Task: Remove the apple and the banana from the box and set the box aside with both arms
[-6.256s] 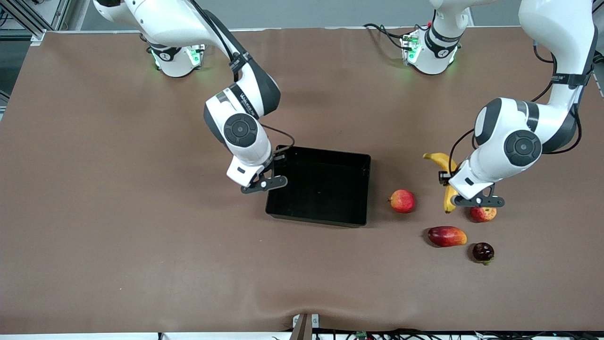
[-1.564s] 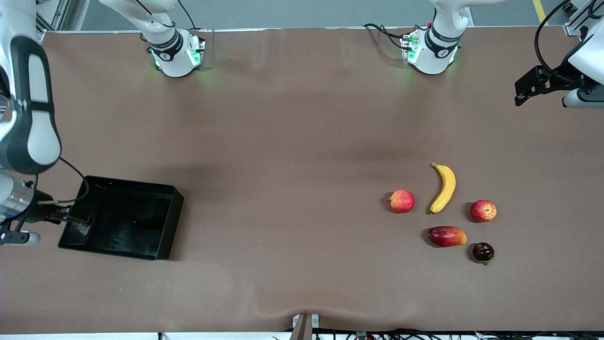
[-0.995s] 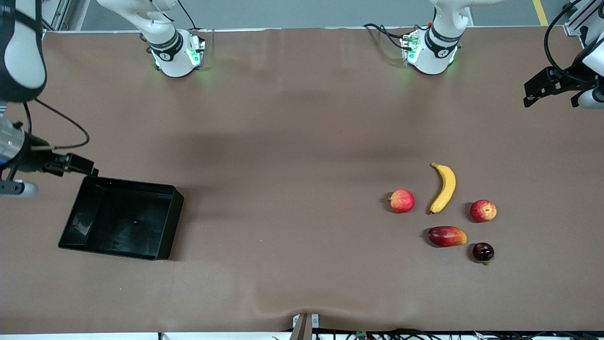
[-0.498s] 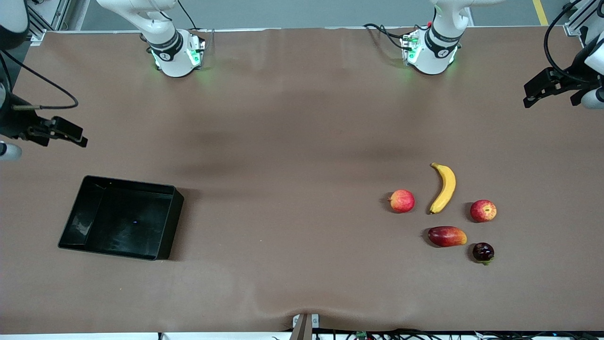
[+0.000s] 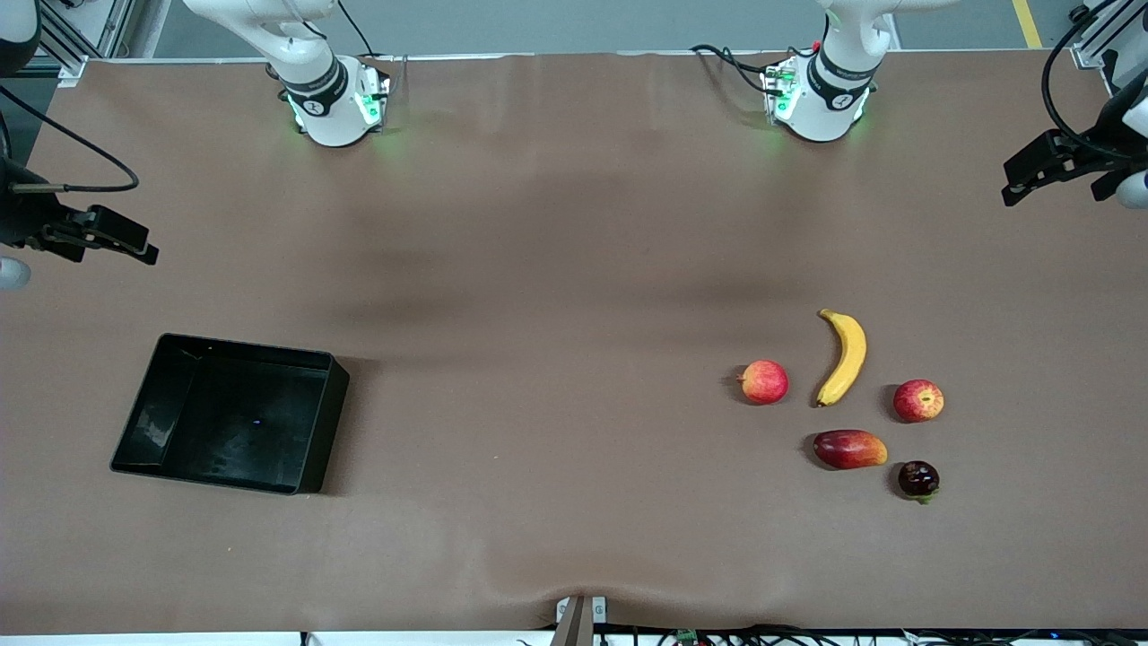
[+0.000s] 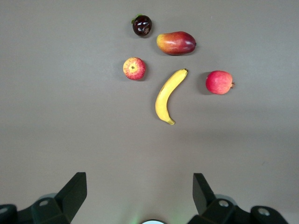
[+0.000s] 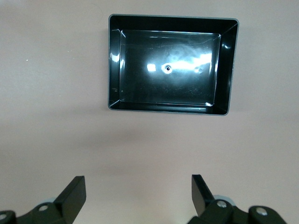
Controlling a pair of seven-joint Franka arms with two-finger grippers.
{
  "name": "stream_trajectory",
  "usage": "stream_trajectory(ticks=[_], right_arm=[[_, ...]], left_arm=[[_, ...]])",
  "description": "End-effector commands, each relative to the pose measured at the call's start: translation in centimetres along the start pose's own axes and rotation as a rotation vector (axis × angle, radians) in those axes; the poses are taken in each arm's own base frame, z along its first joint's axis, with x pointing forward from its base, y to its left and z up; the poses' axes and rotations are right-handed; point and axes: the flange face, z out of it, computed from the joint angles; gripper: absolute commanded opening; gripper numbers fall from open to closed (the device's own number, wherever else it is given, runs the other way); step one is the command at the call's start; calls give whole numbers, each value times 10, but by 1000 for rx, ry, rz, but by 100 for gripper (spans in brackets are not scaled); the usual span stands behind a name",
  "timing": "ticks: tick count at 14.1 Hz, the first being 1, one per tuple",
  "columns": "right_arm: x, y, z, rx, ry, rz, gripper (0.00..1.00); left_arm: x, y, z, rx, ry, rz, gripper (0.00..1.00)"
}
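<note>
The tray (image 5: 231,414) (glossy black plastic, low walls) sits empty at the right arm's end. The curved banana (image 5: 845,357) and round streaked apple (image 5: 918,400) lie beside each other at the left arm's end. Left gripper (image 6: 140,193) and right gripper (image 7: 138,196) hang above the table, fingers apart.

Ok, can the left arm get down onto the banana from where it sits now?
Probably yes. The left gripper hangs open and empty above the table, and the banana lies bare, apart from the apple and the other fruits, with nothing over it.
</note>
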Motion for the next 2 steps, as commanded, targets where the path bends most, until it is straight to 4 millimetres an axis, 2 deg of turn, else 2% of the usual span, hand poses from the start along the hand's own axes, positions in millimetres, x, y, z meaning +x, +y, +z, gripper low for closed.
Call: stream_trajectory(ticks=[1, 2], right_arm=[[-9, 2, -8, -14, 2, 6, 100], [-9, 0, -8, -14, 1, 3, 100]], left_arm=[[1, 3, -7, -18, 14, -9, 100], [1, 6, -13, -20, 26, -4, 100]])
